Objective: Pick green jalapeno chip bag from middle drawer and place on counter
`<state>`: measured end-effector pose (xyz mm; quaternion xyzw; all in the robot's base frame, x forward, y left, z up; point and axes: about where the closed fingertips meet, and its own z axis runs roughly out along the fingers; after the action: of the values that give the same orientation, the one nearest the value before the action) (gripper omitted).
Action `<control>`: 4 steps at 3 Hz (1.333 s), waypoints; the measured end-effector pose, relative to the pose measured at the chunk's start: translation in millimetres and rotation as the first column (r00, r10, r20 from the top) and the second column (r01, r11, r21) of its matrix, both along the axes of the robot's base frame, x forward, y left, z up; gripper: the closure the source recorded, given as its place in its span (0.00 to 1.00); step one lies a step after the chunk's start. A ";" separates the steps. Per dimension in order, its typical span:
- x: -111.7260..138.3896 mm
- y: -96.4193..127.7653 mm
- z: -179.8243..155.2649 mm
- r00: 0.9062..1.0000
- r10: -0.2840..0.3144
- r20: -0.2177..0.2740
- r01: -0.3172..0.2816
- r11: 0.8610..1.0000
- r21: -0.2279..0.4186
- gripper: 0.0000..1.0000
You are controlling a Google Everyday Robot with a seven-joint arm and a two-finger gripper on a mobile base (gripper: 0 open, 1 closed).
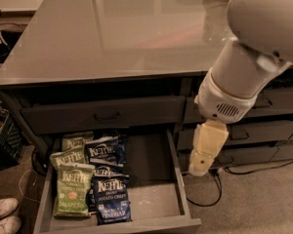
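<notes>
Gripper (199,167) hangs outside middle drawer (154,199) right wall, grip state can't tell; green jalapeno chip bag (72,191) front-left, right half open floor.

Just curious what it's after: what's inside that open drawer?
The middle drawer holds green jalapeno chip bags at left and dark blue bags beside them, overlapping, so some are partly hidden. The gripper hangs outside, right of the drawer.

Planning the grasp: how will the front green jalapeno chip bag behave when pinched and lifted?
The green jalapeno chip bag looks puffy and crinkled, so likely light and yielding. Its glossy film may slip. It touches a blue Kettle bag, which might shift. The gripper hangs right of the middle drawer.
</notes>
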<state>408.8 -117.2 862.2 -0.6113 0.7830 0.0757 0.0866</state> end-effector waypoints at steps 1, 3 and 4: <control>8.3 30.0 -34.4 0.999 -0.044 -0.001 0.044 0.998 0.051 0.00; 20.6 57.5 -66.2 0.996 -0.093 -0.012 0.094 0.992 0.083 0.00; 18.6 77.5 -94.6 0.996 -0.089 -0.028 0.092 0.989 0.113 0.00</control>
<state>427.4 -39.7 767.6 -0.5683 0.8052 0.1233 0.1158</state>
